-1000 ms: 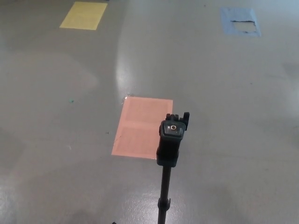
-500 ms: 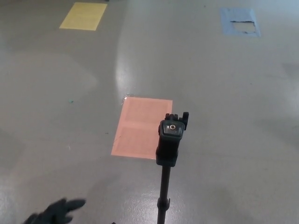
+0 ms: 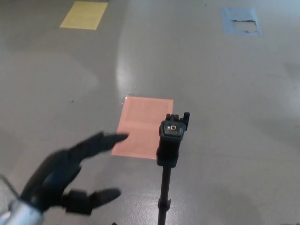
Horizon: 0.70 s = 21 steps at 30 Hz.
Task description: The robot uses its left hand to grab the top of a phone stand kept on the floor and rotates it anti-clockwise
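Observation:
The black phone stand (image 3: 168, 159) rises from the bottom edge of the head view on a thin pole, its clamp head (image 3: 171, 133) at centre right. My left hand (image 3: 65, 176) comes in from the lower left, open, with fingers spread and pointing right toward the stand. A clear gap separates it from the stand's head. The right hand does not show.
A pink sheet (image 3: 144, 126) lies flat on the grey floor just behind the stand's head. A yellow sheet (image 3: 84, 15) lies at the far left and a torn blue sheet (image 3: 240, 21) at the far right.
My left hand has risen from the bottom left corner up and to the right, now much larger in view and closer to the stand. The stand has not moved.

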{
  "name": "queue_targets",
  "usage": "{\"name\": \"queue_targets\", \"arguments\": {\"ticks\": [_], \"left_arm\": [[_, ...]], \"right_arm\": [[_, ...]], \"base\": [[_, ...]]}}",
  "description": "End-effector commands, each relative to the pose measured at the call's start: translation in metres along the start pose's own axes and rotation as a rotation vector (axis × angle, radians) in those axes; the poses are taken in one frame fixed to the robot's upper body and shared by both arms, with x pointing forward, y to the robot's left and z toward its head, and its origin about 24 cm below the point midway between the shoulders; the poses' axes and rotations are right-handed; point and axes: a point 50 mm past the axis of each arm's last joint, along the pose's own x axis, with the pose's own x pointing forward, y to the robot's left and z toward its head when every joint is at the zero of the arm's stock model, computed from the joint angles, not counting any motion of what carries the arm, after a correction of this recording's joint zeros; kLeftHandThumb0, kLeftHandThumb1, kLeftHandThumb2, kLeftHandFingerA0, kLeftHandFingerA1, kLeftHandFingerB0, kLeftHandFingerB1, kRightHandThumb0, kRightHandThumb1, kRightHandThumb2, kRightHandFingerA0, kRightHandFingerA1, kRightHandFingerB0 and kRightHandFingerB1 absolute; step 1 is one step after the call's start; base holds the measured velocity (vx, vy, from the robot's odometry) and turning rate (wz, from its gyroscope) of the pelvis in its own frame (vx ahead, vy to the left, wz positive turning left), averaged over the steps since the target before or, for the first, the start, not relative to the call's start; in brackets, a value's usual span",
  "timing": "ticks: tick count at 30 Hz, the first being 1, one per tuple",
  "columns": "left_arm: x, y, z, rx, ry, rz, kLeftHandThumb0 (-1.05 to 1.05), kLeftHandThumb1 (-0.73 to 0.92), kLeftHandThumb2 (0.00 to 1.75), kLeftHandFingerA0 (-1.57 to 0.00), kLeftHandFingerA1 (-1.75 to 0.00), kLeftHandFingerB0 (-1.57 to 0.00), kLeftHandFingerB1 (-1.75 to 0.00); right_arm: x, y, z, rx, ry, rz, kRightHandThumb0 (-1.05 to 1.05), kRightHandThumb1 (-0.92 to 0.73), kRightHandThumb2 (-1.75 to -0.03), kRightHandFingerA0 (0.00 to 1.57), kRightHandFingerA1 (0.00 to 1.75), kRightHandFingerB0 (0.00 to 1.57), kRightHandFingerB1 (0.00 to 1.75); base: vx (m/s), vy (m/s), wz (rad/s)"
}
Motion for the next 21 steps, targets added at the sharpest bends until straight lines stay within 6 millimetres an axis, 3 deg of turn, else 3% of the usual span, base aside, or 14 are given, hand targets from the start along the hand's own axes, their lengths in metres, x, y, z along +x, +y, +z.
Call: {"name": "queue_targets", "arguments": {"ticks": [1, 5, 6, 14, 15, 16, 19, 20, 21], "left_arm": [[0.014, 0.012, 0.020, 0.006, -0.037, -0.061, -0.57, 0.53, 0.57, -0.37, -0.36, -0.31, -0.30], [0.018, 0.016, 0.029, 0.023, -0.073, -0.063, -0.55, 0.54, 0.57, -0.36, -0.36, -0.29, -0.30], [0.020, 0.017, 0.034, 0.025, -0.094, -0.064, -0.59, 0.45, 0.73, -0.30, -0.44, -0.23, -0.39], [0.030, 0.023, 0.052, 0.066, -0.173, -0.075, -0.60, 0.44, 0.70, -0.18, -0.40, -0.11, -0.36], [0.032, 0.024, 0.055, 0.075, -0.192, -0.075, -0.32, 0.32, 0.89, 0.00, -0.48, 0.00, -0.48], [0.034, 0.024, 0.059, 0.084, -0.213, -0.076, -0.32, 0.32, 0.89, 0.00, -0.48, 0.00, -0.48], [0.040, 0.023, 0.066, 0.088, -0.231, -0.089, -0.33, 0.29, 0.87, 0.00, -0.48, 0.00, -0.49], [0.042, 0.023, 0.067, 0.091, -0.233, -0.095, -0.61, 0.40, 0.69, -0.11, -0.39, -0.05, -0.26], [0.045, 0.022, 0.069, 0.096, -0.233, -0.102, -0.61, 0.40, 0.69, -0.11, -0.39, -0.05, -0.26]], "right_arm": [[0.003, -0.020, 0.027, 0.057, -0.194, -0.210, -0.37, -0.80, -0.64, 0.64, 0.48, 0.20, 0.30], [0.004, -0.024, 0.036, 0.075, -0.243, -0.259, -0.40, -0.80, -0.64, 0.62, 0.47, 0.19, 0.30], [0.005, -0.024, 0.038, 0.073, -0.255, -0.271, -0.39, -0.81, -0.63, 0.62, 0.47, 0.18, 0.29], [0.008, -0.025, 0.041, 0.082, -0.253, -0.277, -0.38, -0.80, -0.63, 0.63, 0.48, 0.18, 0.30], [0.009, -0.025, 0.041, 0.082, -0.251, -0.274, -0.38, -0.80, -0.63, 0.65, 0.49, 0.17, 0.31], [0.009, -0.025, 0.041, 0.080, -0.248, -0.271, -0.38, -0.80, -0.63, 0.65, 0.49, 0.17, 0.31], [0.009, -0.025, 0.038, 0.090, -0.230, -0.252, -0.37, -0.79, -0.64, 0.65, 0.49, 0.15, 0.31], [0.009, -0.025, 0.038, 0.090, -0.227, -0.251, -0.37, -0.79, -0.64, 0.64, 0.49, 0.15, 0.31], [0.009, -0.025, 0.037, 0.089, -0.225, -0.249, -0.37, -0.79, -0.64, 0.64, 0.49, 0.15, 0.31]], "base": [[0.00, 0.000, 0.00], [0.00, 0.000, 0.00], [0.00, 0.000, 0.00], [0.00, 0.000, 0.00], [0.00, 0.000, 0.00], [0.00, 0.000, 0.00], [0.00, 0.000, 0.00], [0.00, 0.000, 0.00], [0.00, 0.000, 0.00]]}}
